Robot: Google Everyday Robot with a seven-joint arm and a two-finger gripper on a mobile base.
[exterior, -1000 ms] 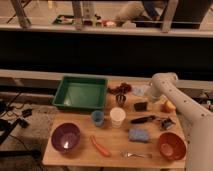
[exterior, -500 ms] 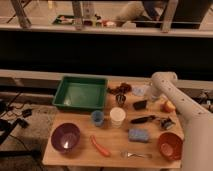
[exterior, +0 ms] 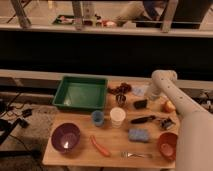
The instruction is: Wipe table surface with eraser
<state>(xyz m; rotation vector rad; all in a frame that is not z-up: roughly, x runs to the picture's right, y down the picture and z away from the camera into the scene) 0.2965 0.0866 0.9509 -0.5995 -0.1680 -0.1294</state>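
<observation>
The eraser [exterior: 140, 104] is a small flat black block lying on the light tan table surface [exterior: 80, 152], right of centre, near the far edge. My white arm comes in from the lower right, bends at an elbow above the table's far right corner and points down. My gripper [exterior: 149, 96] is at its end, just up and right of the eraser, close to it or touching it. The gripper's tip is hard to make out against the things behind it.
A green tray [exterior: 80, 92] stands at the back left. On the table are a purple bowl [exterior: 65, 137], blue cup [exterior: 98, 117], white cup [exterior: 117, 116], blue sponge [exterior: 138, 135], black-handled tool [exterior: 144, 119], orange bowl [exterior: 167, 143], carrot [exterior: 100, 145], fork [exterior: 135, 155] and fruit [exterior: 169, 106].
</observation>
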